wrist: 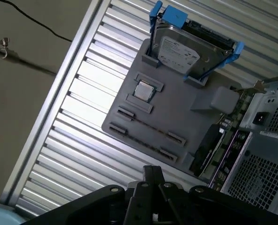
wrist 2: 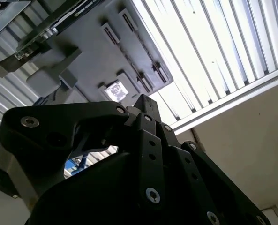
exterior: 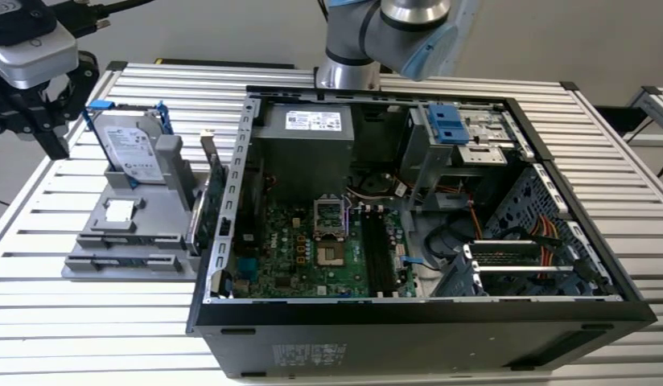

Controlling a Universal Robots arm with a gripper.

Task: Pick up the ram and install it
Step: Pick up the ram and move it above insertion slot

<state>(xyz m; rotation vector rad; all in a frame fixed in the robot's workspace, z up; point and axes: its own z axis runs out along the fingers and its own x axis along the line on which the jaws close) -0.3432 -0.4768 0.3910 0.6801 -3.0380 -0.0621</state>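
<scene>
Tool (wrist: 153, 172), tips pressed together and empty, is hovering, in the exterior view, at 10 o'clock from the gray holder (exterior: 117, 241) where the ram (wrist: 208, 146) is standing.

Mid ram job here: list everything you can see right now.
computer case: one, black, side open, on the table.
motherboard: one, green, inside the case.
power supply: one, grey, at the case's far end.
fixture: one, grey, beside the case at the exterior view's left.
hard drive: one, silver in blue bracket, upright on the fixture.
processor chip: one, silver, flat on the fixture.
circuit card: one, green, on edge between fixture and case.
table: one, slatted aluminium.
robot arm: one, silver and blue, behind the case.
gripper: one, black, shut, empty, near the hard drive.
</scene>
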